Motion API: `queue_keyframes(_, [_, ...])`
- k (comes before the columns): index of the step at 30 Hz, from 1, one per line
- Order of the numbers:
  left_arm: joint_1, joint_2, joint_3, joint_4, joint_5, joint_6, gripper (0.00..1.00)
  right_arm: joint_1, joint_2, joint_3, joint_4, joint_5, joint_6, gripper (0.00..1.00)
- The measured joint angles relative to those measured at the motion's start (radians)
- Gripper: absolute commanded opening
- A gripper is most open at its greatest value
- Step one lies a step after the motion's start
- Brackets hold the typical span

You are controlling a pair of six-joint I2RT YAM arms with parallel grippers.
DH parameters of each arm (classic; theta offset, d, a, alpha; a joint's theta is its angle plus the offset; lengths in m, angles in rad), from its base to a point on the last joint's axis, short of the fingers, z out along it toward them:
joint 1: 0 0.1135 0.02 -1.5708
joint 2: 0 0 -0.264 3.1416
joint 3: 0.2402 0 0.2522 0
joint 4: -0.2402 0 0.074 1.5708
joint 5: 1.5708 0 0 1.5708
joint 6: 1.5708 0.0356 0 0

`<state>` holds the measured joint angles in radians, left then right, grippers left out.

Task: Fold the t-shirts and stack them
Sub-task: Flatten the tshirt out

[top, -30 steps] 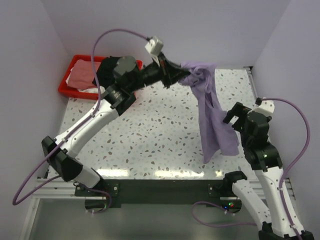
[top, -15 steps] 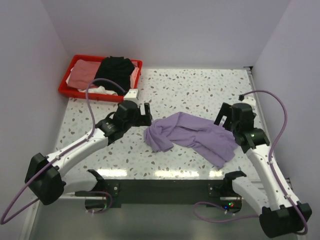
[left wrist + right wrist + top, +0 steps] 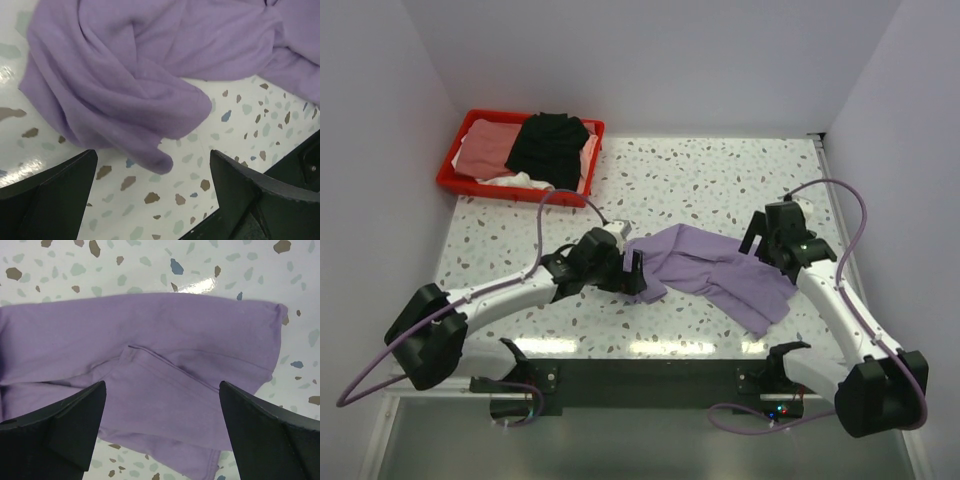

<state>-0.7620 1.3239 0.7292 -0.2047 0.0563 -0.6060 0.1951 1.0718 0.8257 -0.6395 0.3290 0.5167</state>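
Note:
A purple t-shirt lies crumpled across the middle of the speckled table, bunched at its left end. My left gripper is low at that bunched end and open. In the left wrist view a rounded fold of the t-shirt reaches down between the fingers, and nothing is gripped. My right gripper hovers over the shirt's right part, also open. In the right wrist view, flat cloth with a seam spans the gap between its fingers.
A red tray stands at the back left holding a black shirt, a pink one and something white. Grey walls close in the table on the left, back and right.
The left gripper opened and released the purple t-shirt, which went from hanging in the air to lying on the table. Both arms came down to the shirt's two ends.

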Motion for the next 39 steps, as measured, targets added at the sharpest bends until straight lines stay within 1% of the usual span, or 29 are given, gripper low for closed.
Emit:
queue_keyframes(2, [-0.028, -0.003, -0.017, -0.006, 0.000, -0.024, 1.00, 0.000, 0.002, -0.007, 0.001, 0.013, 0.004, 0.99])
queue_keyframes(5, [-0.038, -0.011, -0.060, -0.006, -0.003, -0.066, 1.00, 0.000, -0.014, -0.026, 0.003, 0.029, 0.007, 0.99])
queue_keyframes(8, [-0.038, 0.002, -0.087, 0.009, 0.000, -0.101, 0.91, 0.000, -0.033, -0.039, 0.003, 0.034, 0.006, 0.99])
queue_keyframes(11, [-0.038, 0.055, -0.088, 0.054, 0.000, -0.132, 0.69, 0.000, -0.053, -0.046, 0.005, 0.038, 0.001, 0.99])
queue_keyframes(12, [-0.038, 0.074, -0.088, 0.070, 0.000, -0.138, 0.53, 0.000, -0.060, -0.048, 0.005, 0.037, -0.001, 0.99])
queue_keyframes(14, [-0.038, 0.121, -0.085, 0.098, 0.000, -0.149, 0.33, 0.000, -0.074, -0.054, 0.009, 0.034, -0.005, 0.99])
queue_keyframes(15, [-0.038, 0.145, -0.079, 0.104, 0.000, -0.156, 0.00, 0.000, -0.080, -0.057, 0.010, 0.032, -0.005, 0.99])
queue_keyframes(18, [-0.034, 0.199, -0.046, 0.110, -0.011, -0.159, 0.00, 0.000, -0.093, -0.066, 0.003, 0.028, -0.010, 0.99])
queue_keyframes(20, [-0.022, 0.200, -0.034, 0.111, -0.021, -0.157, 0.00, 0.000, -0.098, -0.067, 0.002, 0.028, -0.013, 0.99])
queue_keyframes(21, [0.001, 0.189, -0.036, 0.114, -0.020, -0.157, 0.00, 0.000, -0.101, -0.067, 0.002, 0.025, -0.016, 0.99])
queue_keyframes(23, [0.085, 0.140, -0.064, 0.119, -0.016, -0.157, 0.00, 0.000, -0.113, -0.067, 0.002, 0.016, -0.020, 0.99])
queue_keyframes(25, [0.205, 0.056, -0.113, 0.114, -0.026, -0.155, 0.00, 0.000, -0.127, -0.067, 0.002, 0.011, -0.019, 0.99])
queue_keyframes(27, [0.318, -0.027, -0.142, 0.081, -0.078, -0.151, 0.00, 0.000, -0.137, -0.067, 0.002, 0.000, -0.017, 0.99])
queue_keyframes(29, [0.384, -0.091, -0.148, 0.045, -0.138, -0.149, 0.00, 0.000, -0.137, -0.067, 0.002, -0.016, -0.013, 0.99])
queue_keyframes(34, [0.440, -0.171, -0.151, -0.044, -0.260, -0.152, 0.00, 0.000, -0.119, -0.069, -0.002, -0.050, 0.003, 0.99])
queue_keyframes(39, [0.527, -0.204, -0.171, -0.098, -0.335, -0.180, 0.00, 0.000, -0.042, -0.069, -0.053, -0.042, 0.035, 0.99])
